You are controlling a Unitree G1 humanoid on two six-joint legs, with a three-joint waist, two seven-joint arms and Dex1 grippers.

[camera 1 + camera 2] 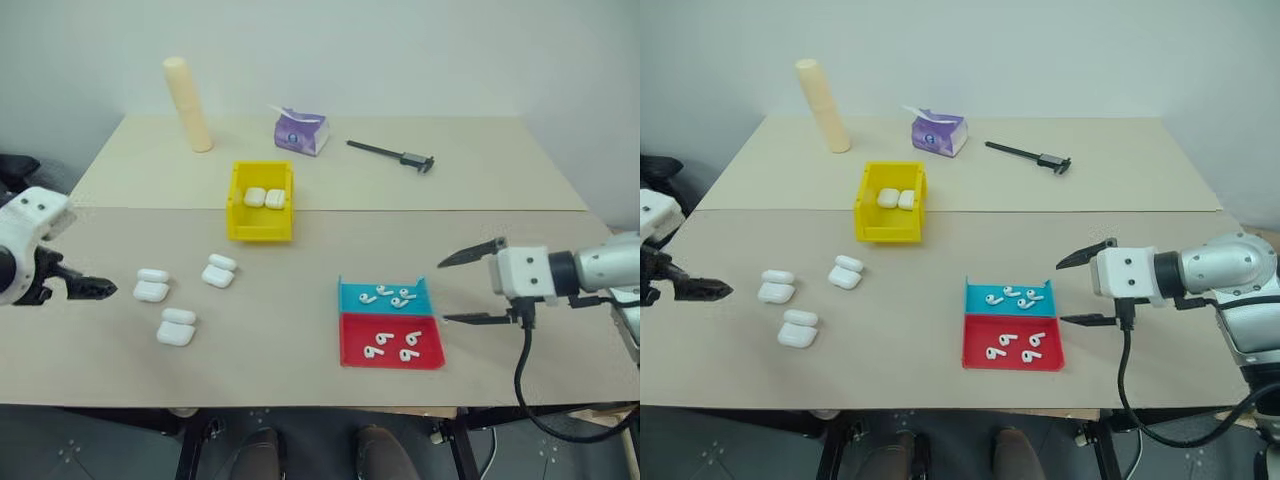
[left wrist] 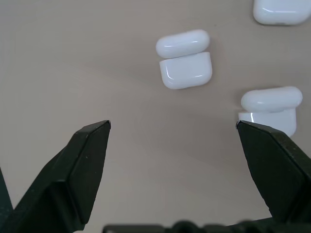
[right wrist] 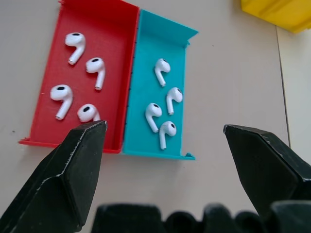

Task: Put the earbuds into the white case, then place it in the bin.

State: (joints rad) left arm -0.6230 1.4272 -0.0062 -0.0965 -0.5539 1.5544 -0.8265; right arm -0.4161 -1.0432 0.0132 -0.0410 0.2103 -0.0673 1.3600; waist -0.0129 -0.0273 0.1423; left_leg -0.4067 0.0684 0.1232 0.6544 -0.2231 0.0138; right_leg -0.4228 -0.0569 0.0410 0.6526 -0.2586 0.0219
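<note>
Near the middle of the surface (image 1: 300, 330) the bin (image 1: 260, 202) is set, with two cases inside. Three open cases (image 1: 178, 327) are laid before it to the left; two trays (image 1: 389, 325) of earbuds (image 1: 390, 345) are placed side by side to the right

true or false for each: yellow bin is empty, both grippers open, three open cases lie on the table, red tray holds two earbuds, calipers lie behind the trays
1. The yellow bin is empty. False: two white cases lie in it.
2. The left gripper and the right gripper are both open. True.
3. Three open cases lie on the table outside the bin. True.
4. The red tray holds two earbuds. False: it holds four earbuds.
5. The calipers lie farther back on the table than the teal tray. True.
</note>
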